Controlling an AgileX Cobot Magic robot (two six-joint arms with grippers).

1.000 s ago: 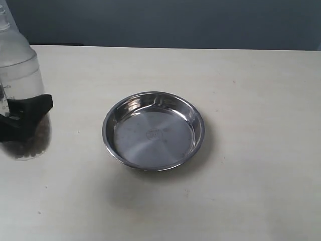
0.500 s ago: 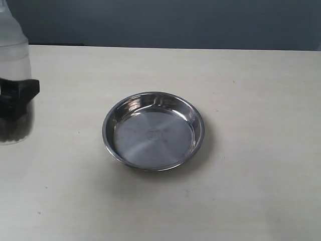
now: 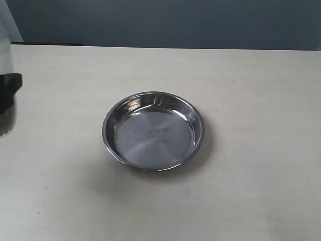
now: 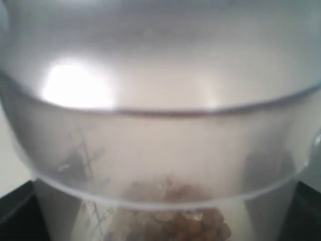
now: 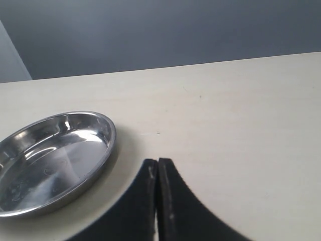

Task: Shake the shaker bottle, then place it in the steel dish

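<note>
We've got the left pincer [image 3: 7, 89] pinching the shaker bottle [image 4: 160, 150] way off at the exterior view's left edge, well apart from the steel dish [image 3: 153, 131] mid-tabletop [image 3: 251, 191]. The bottle's measuring marks [image 4: 90, 155] are too blurry to read and the dish's stamp [image 3: 153, 134] is too tiny. Our right pincer [image 5: 157, 163] is pressed together.

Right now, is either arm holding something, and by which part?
The left fingers grip the shaker bottle at its lower body; the right fingers, shut, hold nothing.
</note>
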